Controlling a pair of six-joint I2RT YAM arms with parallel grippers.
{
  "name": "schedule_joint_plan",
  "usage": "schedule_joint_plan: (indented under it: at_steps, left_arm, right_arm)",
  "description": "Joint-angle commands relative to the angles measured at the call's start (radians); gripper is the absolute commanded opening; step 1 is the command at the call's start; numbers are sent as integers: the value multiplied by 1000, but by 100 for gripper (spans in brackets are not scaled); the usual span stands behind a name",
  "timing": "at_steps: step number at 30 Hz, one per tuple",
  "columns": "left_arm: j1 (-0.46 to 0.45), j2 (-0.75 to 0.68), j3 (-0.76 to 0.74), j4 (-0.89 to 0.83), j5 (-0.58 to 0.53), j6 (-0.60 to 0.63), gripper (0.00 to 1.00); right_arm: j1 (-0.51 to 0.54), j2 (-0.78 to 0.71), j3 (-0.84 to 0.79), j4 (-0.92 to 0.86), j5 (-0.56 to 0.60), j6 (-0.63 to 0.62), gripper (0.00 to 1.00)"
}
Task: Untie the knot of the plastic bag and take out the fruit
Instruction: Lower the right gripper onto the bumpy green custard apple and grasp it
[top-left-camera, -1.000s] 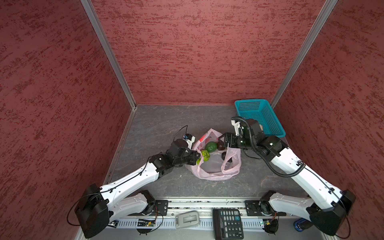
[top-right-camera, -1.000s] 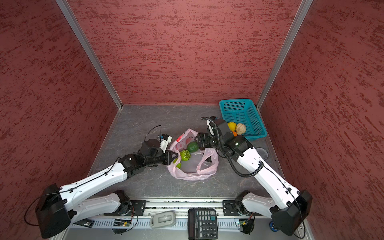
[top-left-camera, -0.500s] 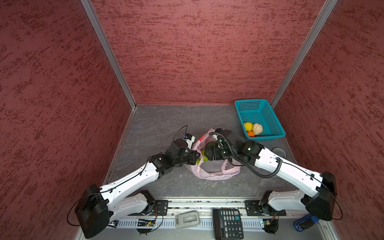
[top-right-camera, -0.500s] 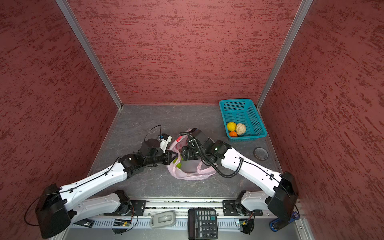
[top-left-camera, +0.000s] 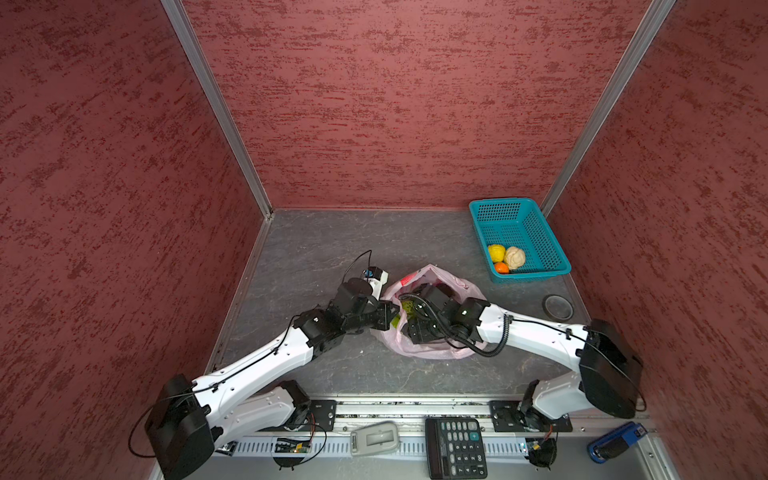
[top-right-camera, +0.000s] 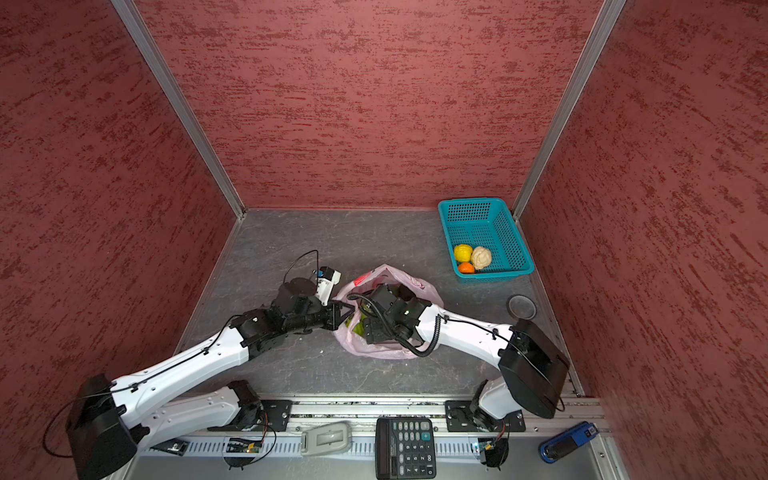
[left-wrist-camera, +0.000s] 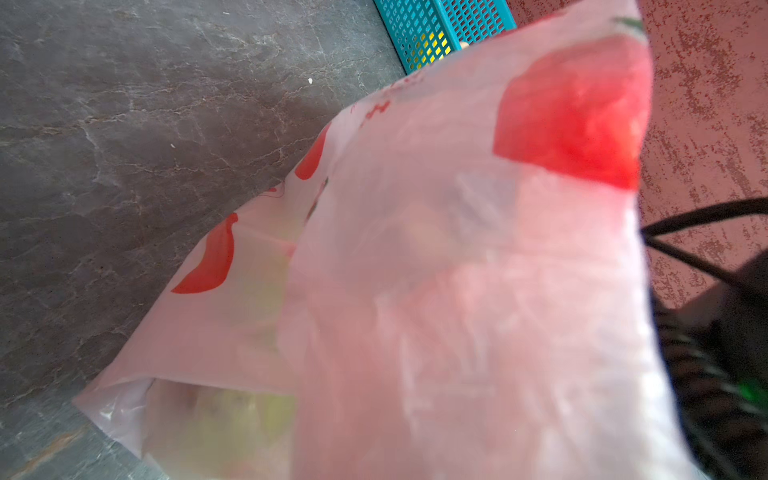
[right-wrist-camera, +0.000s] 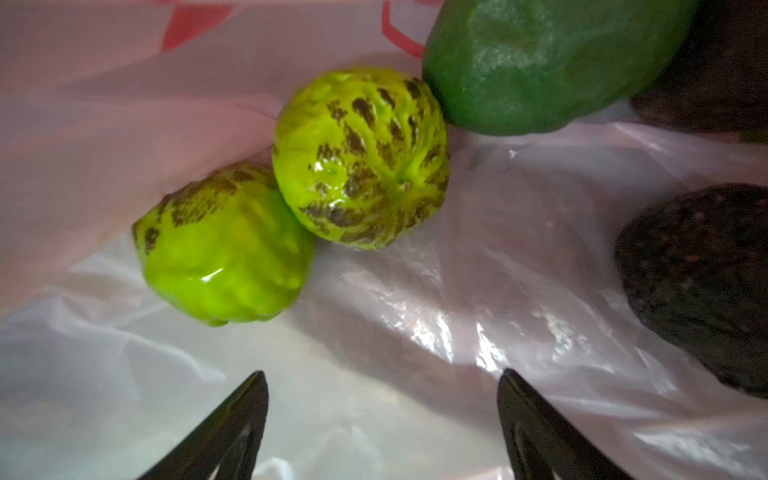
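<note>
The teal basket (top-left-camera: 503, 203) sits at 2 o'clock on the tabletop (top-left-camera: 332, 249). At its 6 o'clock end lie a yellow fruit (top-left-camera: 496, 252), a bumpy cream fruit (top-left-camera: 515, 257) and an orange fruit (top-left-camera: 501, 268). The plastic bag (top-left-camera: 432, 353) sits near the middle, mouth open and facing up. Inside are two light green fruits (right-wrist-camera: 361, 162), a dark green fruit (right-wrist-camera: 540, 62) and two dark brown fruits (right-wrist-camera: 698, 282). The left jaws are pressed together on the bag's 9 o'clock edge. The right jaws are spread wide inside it. The arms hide which way its long side runs.
</note>
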Motion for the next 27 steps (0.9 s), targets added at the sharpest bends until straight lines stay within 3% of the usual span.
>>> schedule_joint_plan:
  at_steps: [1,13,21,24,27]
  left_arm:
    - [2,-21,-8,-20,-3,13,0]
    - [-9,-33,-39,-36,1,16,0]
    - [-25,0,-31,-4,4,19,0]
    - [-31,4,-31,-1,2,17,0]
    - [-32,4,-34,4,-1,16,0]
  right_arm:
    - [-1,19,0,107,52,36,89]
    - [-23,107,-13,306,109,169,94]
    - [-40,194,15,337,142,225,94]
    - [-43,217,33,324,157,229,90]
    - [-43,220,36,318,166,230,78]
